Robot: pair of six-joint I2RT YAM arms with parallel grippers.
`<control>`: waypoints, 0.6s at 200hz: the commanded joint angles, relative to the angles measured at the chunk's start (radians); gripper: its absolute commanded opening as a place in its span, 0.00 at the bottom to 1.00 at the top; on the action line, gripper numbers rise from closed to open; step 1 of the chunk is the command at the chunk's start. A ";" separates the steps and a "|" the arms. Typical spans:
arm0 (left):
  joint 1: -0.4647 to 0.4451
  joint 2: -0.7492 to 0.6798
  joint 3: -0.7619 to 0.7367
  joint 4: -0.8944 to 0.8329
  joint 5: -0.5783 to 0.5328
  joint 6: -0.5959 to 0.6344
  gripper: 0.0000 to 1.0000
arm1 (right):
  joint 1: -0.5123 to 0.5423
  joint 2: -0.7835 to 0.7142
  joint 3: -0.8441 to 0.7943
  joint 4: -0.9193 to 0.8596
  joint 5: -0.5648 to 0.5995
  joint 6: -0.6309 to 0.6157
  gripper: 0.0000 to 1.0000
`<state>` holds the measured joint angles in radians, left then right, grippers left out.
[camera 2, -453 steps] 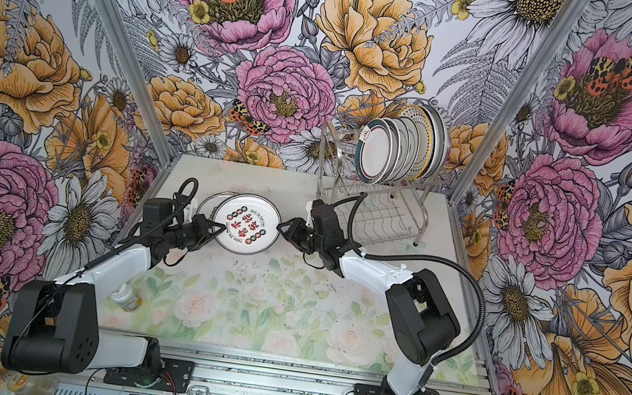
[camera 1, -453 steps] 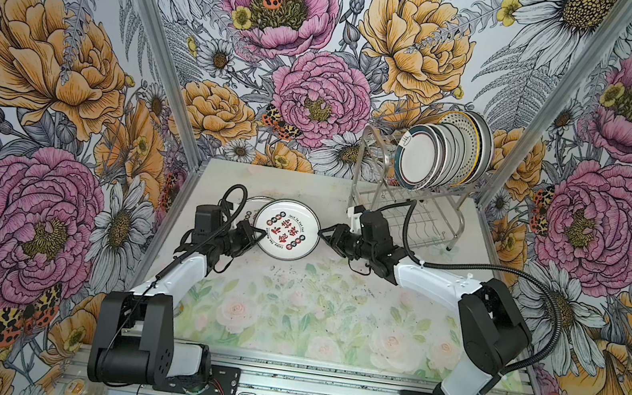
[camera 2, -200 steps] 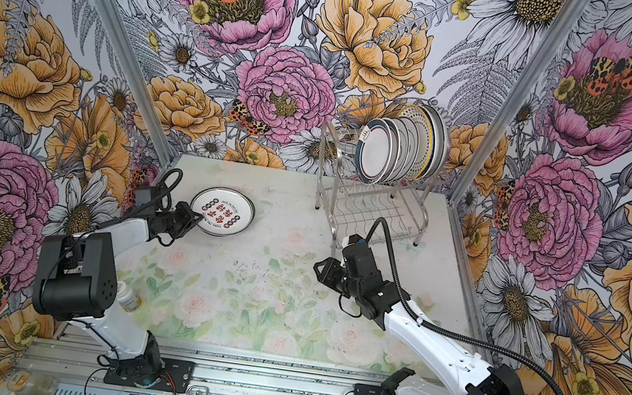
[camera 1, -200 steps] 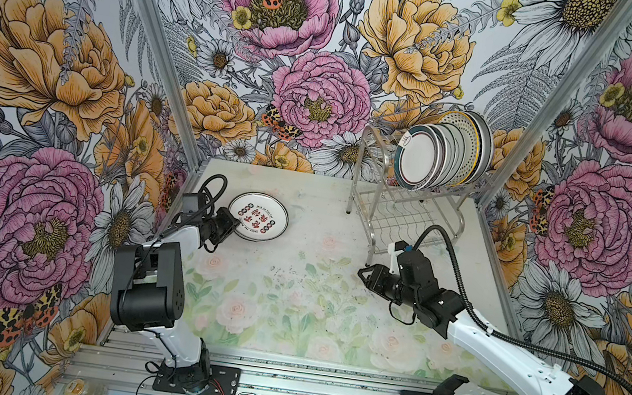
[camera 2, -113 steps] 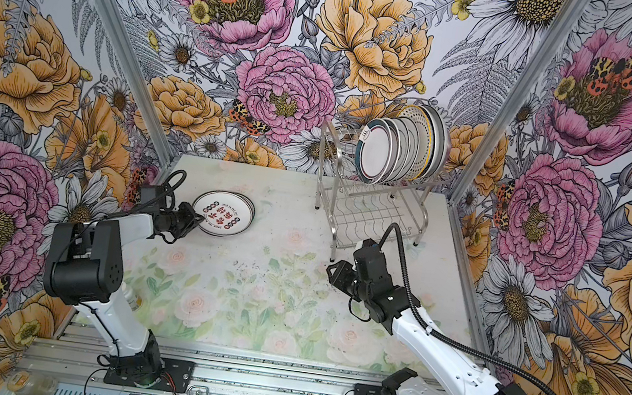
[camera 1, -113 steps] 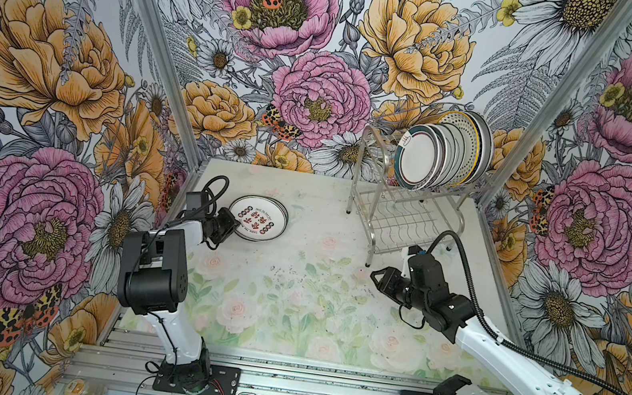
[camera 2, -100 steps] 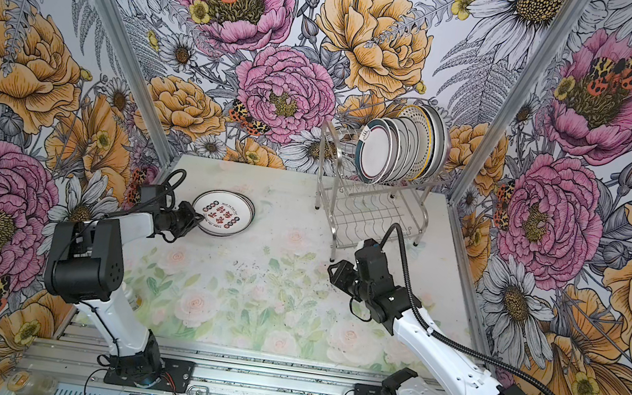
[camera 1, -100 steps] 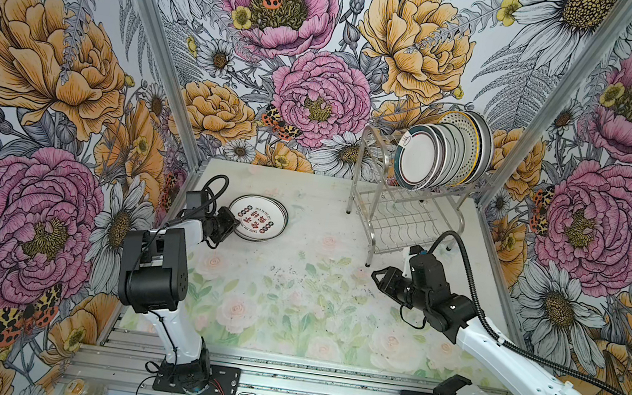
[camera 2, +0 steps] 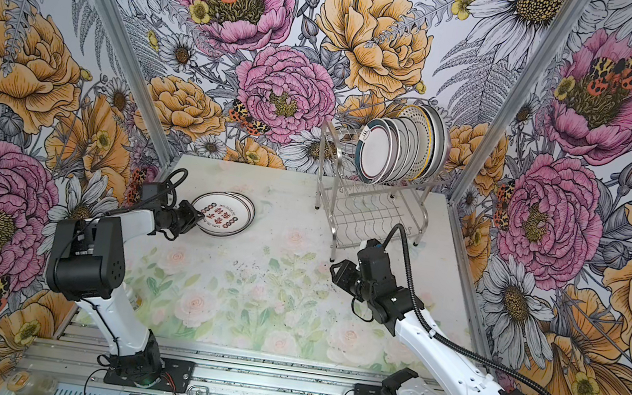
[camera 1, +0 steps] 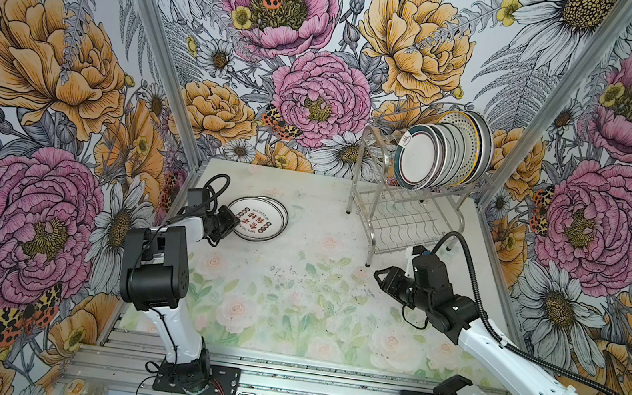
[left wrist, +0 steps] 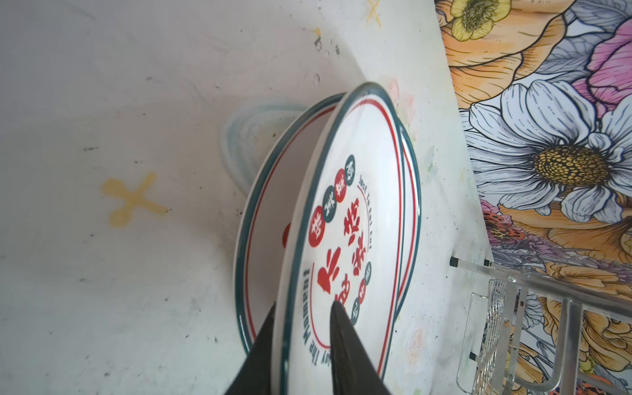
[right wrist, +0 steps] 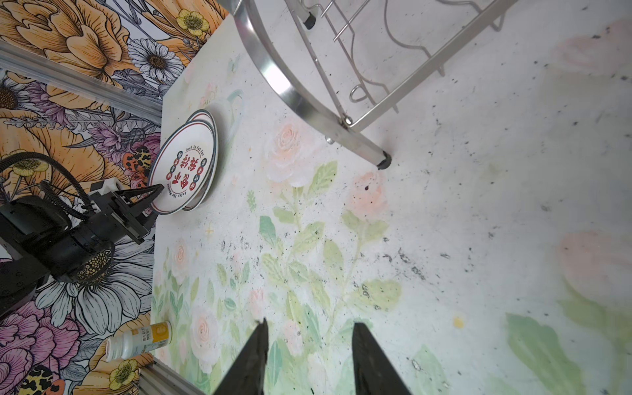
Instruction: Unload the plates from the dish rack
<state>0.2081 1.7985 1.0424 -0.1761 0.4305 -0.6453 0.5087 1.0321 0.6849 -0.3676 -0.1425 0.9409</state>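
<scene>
Top view of a flower-papered robot cell. The dish rack (camera 1: 399, 218) stands at the back right of the table (camera 1: 293, 287). A row of plates (camera 1: 442, 149) stands upright on its top level.

Well to the left of the rack, a red-character plate (camera 1: 257, 222) is now tilted over a second plate (camera 1: 282, 213) of the same design. Two seconds ago both grippers held it to the left of the rack. A second ago it was coming down on this spot.

The left gripper (camera 1: 234, 224) is at the plate's rim, on the side away from the rack. A second ago it was clamped on that rim. In the wrist view its fingers (left wrist: 342, 328) now stand slightly apart, one on either side, so it appears to be letting go.

The right gripper (camera 1: 380, 281) has pulled back to just in front of the rack's near leg. Its fingers are apart and hold nothing.

This plate looks almost delivered. Most of the plates remain in the rack, so the unloading is at an early stage.
</scene>
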 commanded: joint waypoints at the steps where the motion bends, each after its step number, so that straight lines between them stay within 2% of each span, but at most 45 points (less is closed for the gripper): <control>1: -0.015 0.012 0.047 -0.048 -0.045 0.034 0.33 | -0.008 -0.024 0.000 -0.012 0.008 -0.011 0.42; 46: -0.043 0.068 0.114 -0.186 -0.140 0.070 0.42 | -0.014 -0.029 0.001 -0.021 0.008 -0.016 0.43; 120: -0.079 0.126 0.203 -0.335 -0.238 0.101 0.49 | -0.036 -0.035 0.002 -0.045 0.011 -0.042 0.46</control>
<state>0.1398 1.9007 1.2266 -0.4171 0.2775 -0.5755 0.4843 1.0187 0.6849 -0.4004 -0.1425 0.9260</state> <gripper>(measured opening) 0.480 0.451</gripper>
